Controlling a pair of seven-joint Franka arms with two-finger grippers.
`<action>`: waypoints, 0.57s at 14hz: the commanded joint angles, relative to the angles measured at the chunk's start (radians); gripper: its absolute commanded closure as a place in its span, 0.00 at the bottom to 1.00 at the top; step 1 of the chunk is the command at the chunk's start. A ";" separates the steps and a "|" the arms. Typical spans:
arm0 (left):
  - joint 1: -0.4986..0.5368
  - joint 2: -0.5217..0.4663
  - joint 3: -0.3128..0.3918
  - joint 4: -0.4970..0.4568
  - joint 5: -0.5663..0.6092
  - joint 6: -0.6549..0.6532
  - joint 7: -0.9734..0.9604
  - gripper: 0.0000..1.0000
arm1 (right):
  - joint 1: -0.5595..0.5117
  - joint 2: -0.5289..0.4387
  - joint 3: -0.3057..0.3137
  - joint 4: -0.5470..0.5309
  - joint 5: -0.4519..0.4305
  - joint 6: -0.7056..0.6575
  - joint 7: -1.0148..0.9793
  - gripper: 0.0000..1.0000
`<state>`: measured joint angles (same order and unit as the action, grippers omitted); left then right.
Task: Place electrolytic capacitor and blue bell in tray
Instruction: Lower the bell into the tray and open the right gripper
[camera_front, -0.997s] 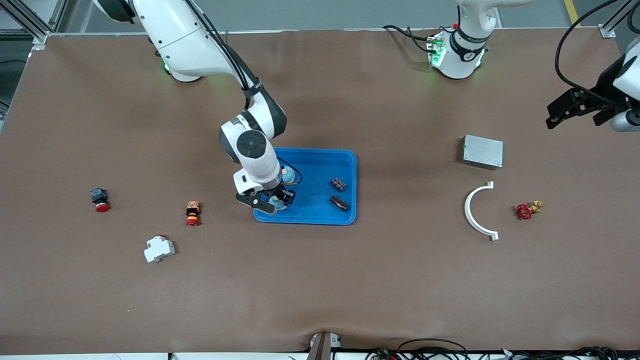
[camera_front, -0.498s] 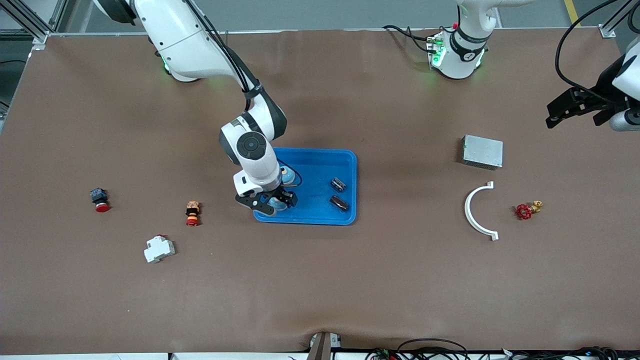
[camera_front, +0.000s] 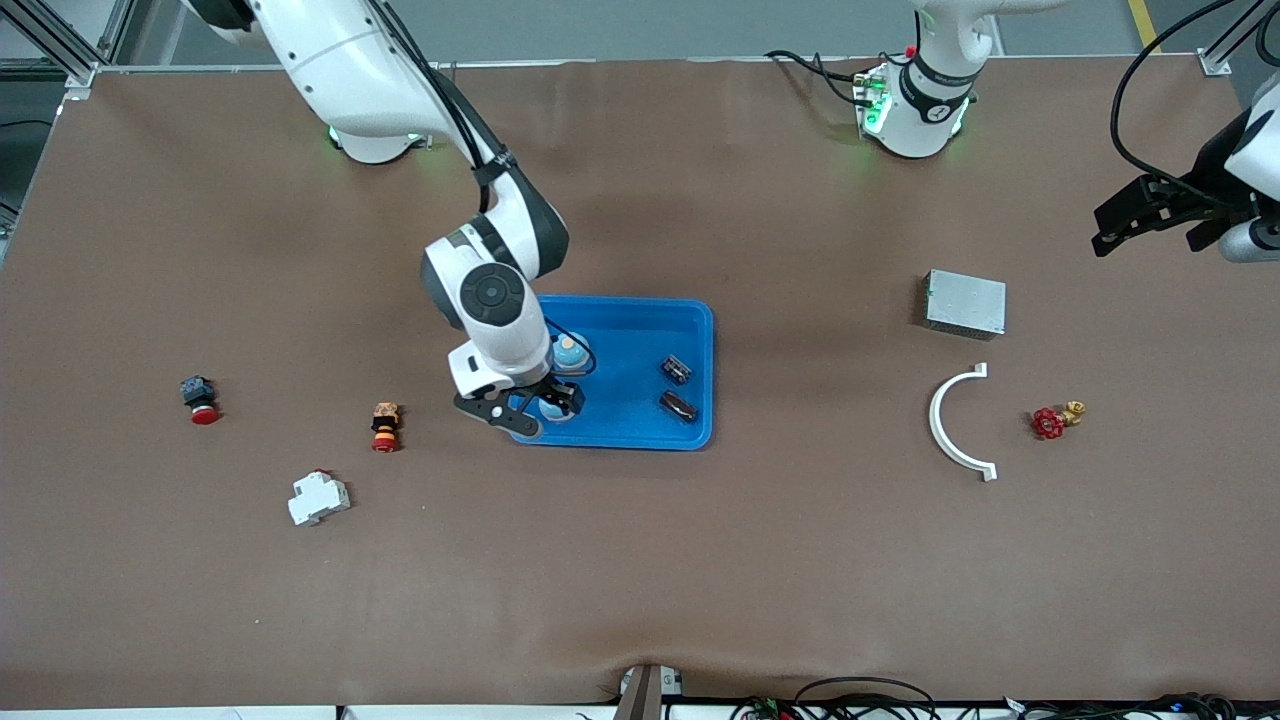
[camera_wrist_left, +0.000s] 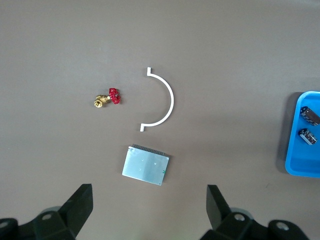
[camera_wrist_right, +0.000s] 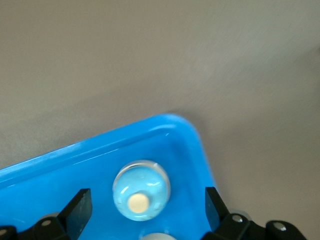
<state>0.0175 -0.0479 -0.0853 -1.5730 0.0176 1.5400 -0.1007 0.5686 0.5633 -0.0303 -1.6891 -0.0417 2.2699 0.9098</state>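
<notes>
2 blue bells (camera_front: 557, 407) and 2 electrolytic capacitors (camera_front: 677, 369) lie in the tray (camera_front: 640, 318); right pincer (camera_front: 528, 408) released above, left pincer (camera_front: 1135, 217) open, waiting. Bells look light, slick; grip the dome's sides.

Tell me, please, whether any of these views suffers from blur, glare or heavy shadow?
Front view: even light, with a soft shadow under the right arm beside the tray. Right wrist view: slightly soft, a pale sheen on a blue bell between the open right pincer. Left wrist view: sharp, no glare.
</notes>
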 joint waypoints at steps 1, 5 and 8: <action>-0.007 -0.015 0.007 -0.002 -0.015 -0.024 0.022 0.00 | -0.076 -0.107 0.012 -0.018 -0.018 -0.136 -0.162 0.00; -0.010 -0.015 0.007 -0.002 -0.015 -0.032 0.021 0.00 | -0.241 -0.239 0.012 -0.018 -0.020 -0.288 -0.490 0.00; -0.010 -0.015 0.007 -0.002 -0.015 -0.032 0.019 0.00 | -0.363 -0.318 0.012 -0.017 -0.020 -0.372 -0.667 0.00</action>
<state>0.0133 -0.0479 -0.0858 -1.5731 0.0176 1.5236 -0.1006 0.2735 0.3060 -0.0399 -1.6821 -0.0438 1.9378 0.3316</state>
